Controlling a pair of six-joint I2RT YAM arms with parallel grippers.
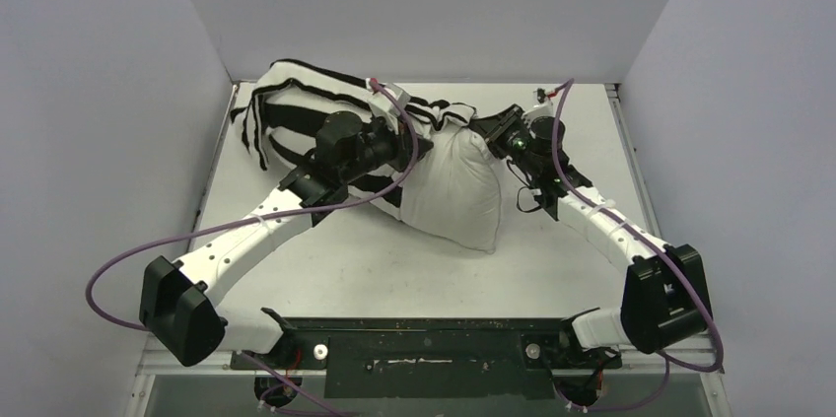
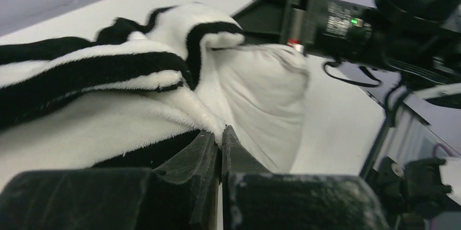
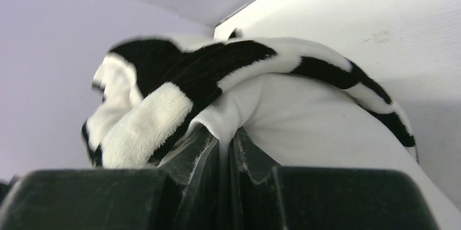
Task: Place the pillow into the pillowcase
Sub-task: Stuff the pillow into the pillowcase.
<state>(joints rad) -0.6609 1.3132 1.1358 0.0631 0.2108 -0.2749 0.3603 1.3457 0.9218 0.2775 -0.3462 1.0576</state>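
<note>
We list two arms. The left arm [image 1: 256, 225] reaches forward and inward, and its left gripper [image 2: 220, 135] has its jaws pressed together on the pillowcase [image 2: 108, 67] edge. The right arm [image 1: 601, 225] angles inward, and its right gripper [image 3: 225, 140] has jaws nearly together, pinching the pillow [image 3: 304, 126] corner.

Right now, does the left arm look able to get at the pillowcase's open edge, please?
Probably yes: the left gripper is shut on the pillowcase edge, right beside the pillow, and nothing lies between. The right gripper holds the pillow's far corner.

Plush fuzzy pillowcase [image 3: 163, 110]; matt textured cloth pillow [image 1: 453, 190].
</note>
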